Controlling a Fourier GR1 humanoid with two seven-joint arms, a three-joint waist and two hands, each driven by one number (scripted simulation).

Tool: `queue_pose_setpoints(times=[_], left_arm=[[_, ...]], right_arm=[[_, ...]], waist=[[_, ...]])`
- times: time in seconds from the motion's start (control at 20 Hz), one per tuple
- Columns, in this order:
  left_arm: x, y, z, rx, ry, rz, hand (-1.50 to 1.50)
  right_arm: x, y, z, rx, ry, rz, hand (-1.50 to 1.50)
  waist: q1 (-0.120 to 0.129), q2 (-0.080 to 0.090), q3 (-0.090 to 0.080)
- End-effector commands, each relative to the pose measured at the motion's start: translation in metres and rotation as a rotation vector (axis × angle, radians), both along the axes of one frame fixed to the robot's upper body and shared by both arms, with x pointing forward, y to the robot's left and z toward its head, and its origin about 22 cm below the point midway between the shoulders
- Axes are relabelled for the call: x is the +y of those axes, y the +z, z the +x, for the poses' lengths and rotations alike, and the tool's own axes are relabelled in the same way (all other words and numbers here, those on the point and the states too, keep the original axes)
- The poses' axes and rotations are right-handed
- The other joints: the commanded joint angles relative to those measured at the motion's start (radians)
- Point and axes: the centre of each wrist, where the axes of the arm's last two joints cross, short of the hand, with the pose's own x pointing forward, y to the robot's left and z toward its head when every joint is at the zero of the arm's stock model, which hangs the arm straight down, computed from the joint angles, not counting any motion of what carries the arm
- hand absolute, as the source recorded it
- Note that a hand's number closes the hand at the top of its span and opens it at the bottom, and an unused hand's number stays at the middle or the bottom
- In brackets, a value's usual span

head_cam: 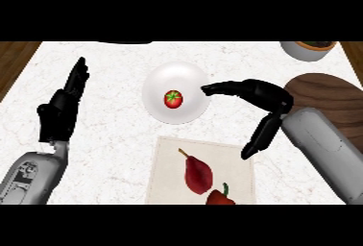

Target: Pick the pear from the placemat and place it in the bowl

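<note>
A dark red pear (197, 173) with a thin stem lies on the pale placemat (170, 185) at the lower middle. Farther back stands the white bowl (177, 77), and a small tomato (173, 98) sits inside it. My right hand (261, 96) hovers right of the bowl, its fingers reaching to the bowl's right rim and its thumb pointing down toward the placemat's upper right corner; it holds nothing. At the left, my left hand (60, 108) rests open with fingers up.
A red pepper (220, 197) lies on the placemat just below the pear. A dark wooden board (333, 98) sits at the right edge. A grey pot (308, 49) stands at the back right corner. The marble counter ends at a wooden edge on the left.
</note>
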Motion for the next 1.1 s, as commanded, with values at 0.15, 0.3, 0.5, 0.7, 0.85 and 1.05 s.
queue_pose_setpoints(times=[0.15,0.3,0.5,0.7,0.85,1.05], left_arm=[[-0.002,0.001,-0.005,0.010,0.019,0.017,0.00],[0.014,0.008,-0.009,0.016,0.024,0.019,0.00],[0.005,0.005,-0.007,0.020,0.038,0.024,0.00],[0.015,0.010,-0.020,0.015,0.051,-0.003,0.00],[0.015,-0.001,-0.011,0.034,0.074,0.013,0.00],[0.017,0.026,-0.016,0.018,0.080,0.005,0.00]], right_arm=[[0.034,0.045,0.022,-0.255,0.194,-0.266,-1.50],[0.057,0.024,0.014,-0.306,0.270,-0.368,-1.50],[0.093,0.041,0.014,-0.355,0.375,-0.455,-1.50],[0.111,0.023,0.003,-0.361,0.438,-0.517,-1.50],[0.117,0.014,-0.006,-0.393,0.497,-0.546,-1.50],[0.125,-0.009,-0.025,-0.436,0.528,-0.651,-1.50]], waist=[[-0.014,-0.009,-0.004],[-0.016,-0.010,-0.004],[-0.037,-0.012,-0.005],[-0.046,-0.016,-0.005],[-0.062,-0.015,-0.005],[-0.063,-0.019,-0.005]])
